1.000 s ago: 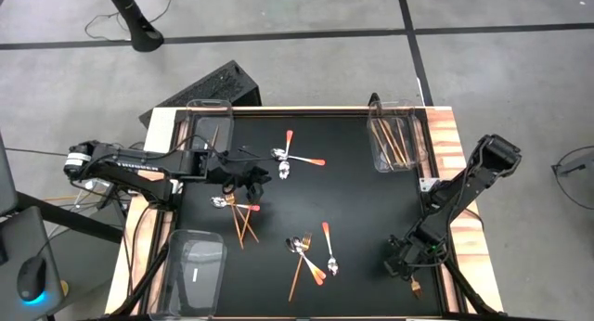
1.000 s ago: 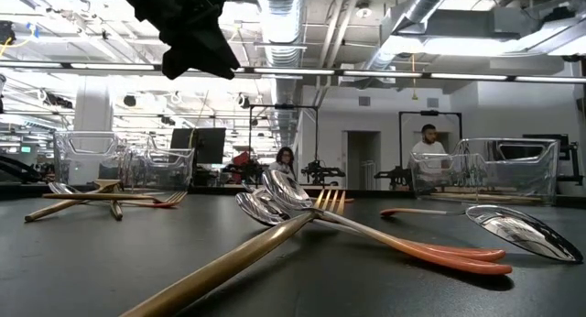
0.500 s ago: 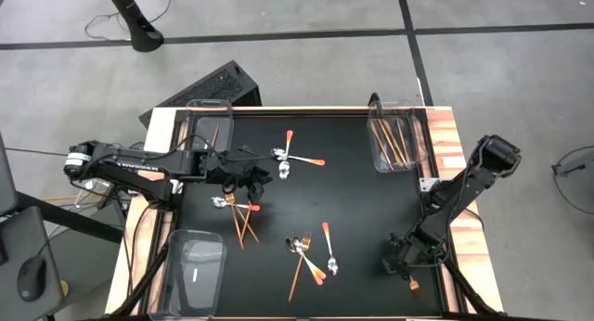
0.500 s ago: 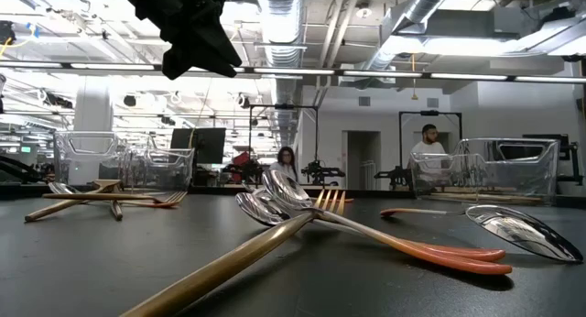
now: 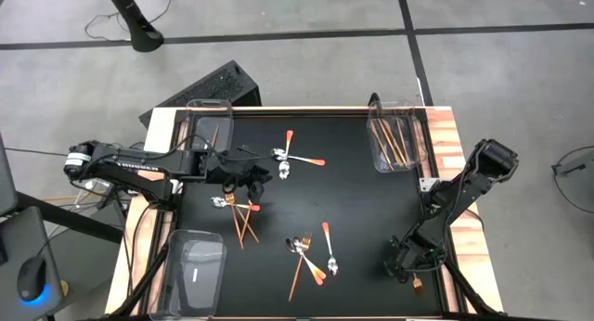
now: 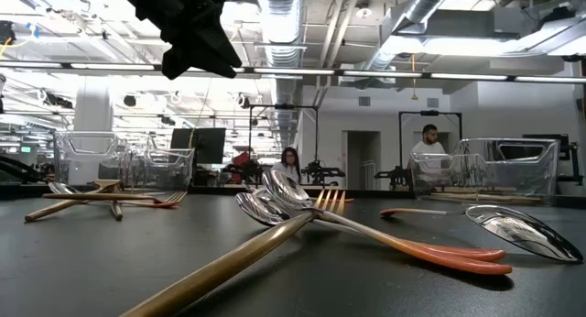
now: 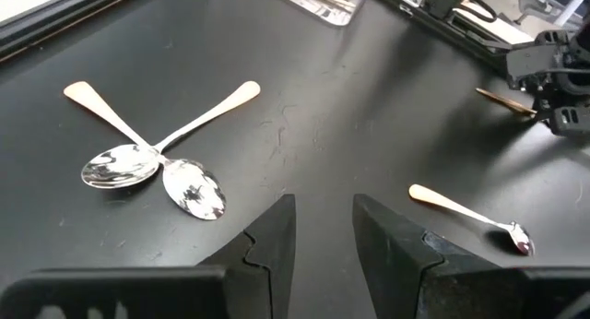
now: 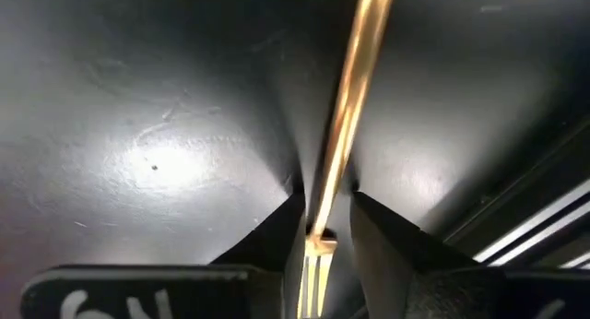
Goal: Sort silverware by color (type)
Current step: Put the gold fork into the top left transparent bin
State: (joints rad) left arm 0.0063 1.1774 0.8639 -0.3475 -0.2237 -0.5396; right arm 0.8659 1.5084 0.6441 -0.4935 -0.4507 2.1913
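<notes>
While the left arm waits, its end effector (image 7: 323,254) parted and empty short of two crossed spoons (image 7: 157,162), the step in hand belongs to the right arm — picking up a gold fork (image 8: 346,116) that lies on the black desk (image 5: 362,210) at the near right corner, well apart from the clear bin (image 5: 397,140) of copper-coloured knives at the far right. The right end effector (image 8: 321,231) sits low over this fork with its fingers slightly spread, one either side of the neck just above the tines; I judge it a straddle, not a pinch, as a sliver of gap shows on each side.

In the right wrist view the fork's long axis runs straight away from the fingers, tines toward the wrist and handle pointing outward, lying flat. In the high view only its end (image 5: 416,286) shows past the end effector, so its heading against the bin I cannot tell.

Next, as I judge it, the fingers must press together squarely on the thin neck, then lift level — a skewed squeeze could flip so slim a piece
</notes>
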